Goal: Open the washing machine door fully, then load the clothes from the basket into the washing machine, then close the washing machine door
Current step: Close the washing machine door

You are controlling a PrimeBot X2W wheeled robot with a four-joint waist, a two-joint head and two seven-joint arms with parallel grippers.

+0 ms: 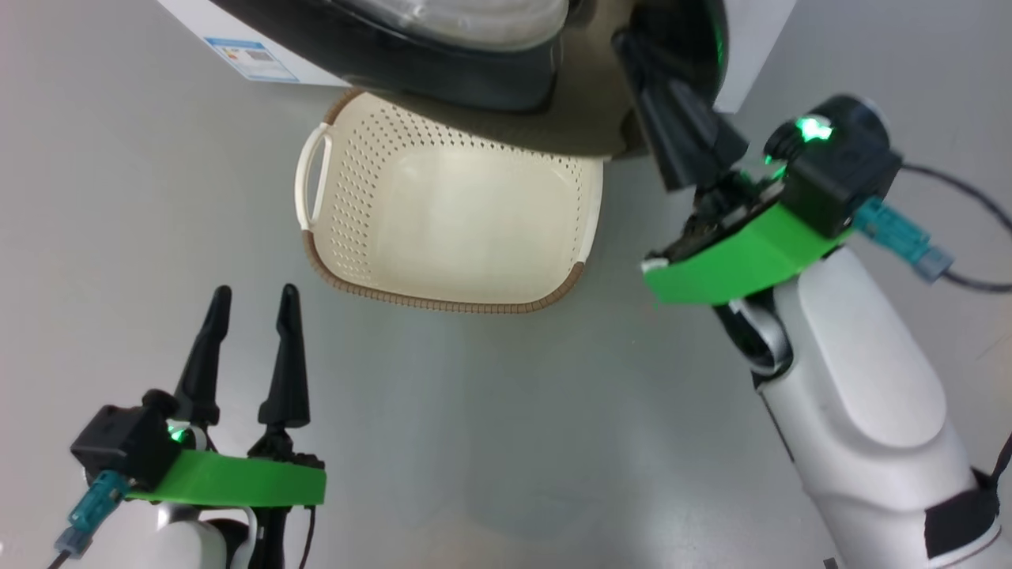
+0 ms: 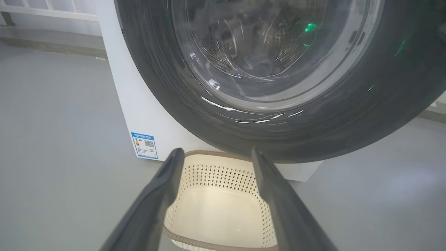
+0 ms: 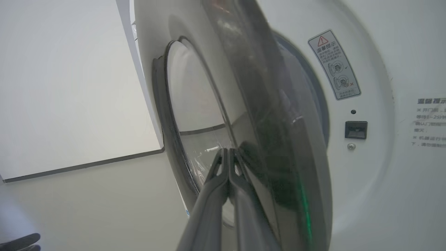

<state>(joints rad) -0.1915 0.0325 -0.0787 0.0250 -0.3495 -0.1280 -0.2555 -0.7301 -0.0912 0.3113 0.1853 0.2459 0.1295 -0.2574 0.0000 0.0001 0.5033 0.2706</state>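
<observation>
A smooth grey floor runs up to the washing machine, whose white front carries a blue label sticker low at its left corner. The washing machine door stands partly swung out from the front. In the right wrist view its black rim is seen almost edge-on, with the white door recess, a warning label and the dark latch slot showing to the right of it.

The basket sits on the floor right before the machine, its far end tucked under the overhanging door and its plain cream bottom showing. Through the door's glass the steel drum appears, with a pale bluish heap low inside it (too blurred to call the clothes with any certainty).

The left gripper hangs at the near left, apart from the basket's near-left corner. Its fingers are spread wide, hold nothing, and point toward the basket and door.

The right gripper reaches up at the far right to the door's right edge. Its fingers are pressed flat together with nothing between them. The tips lie at the door's glossy outer face, just beside the window. Whether they actually touch it cannot be told.
</observation>
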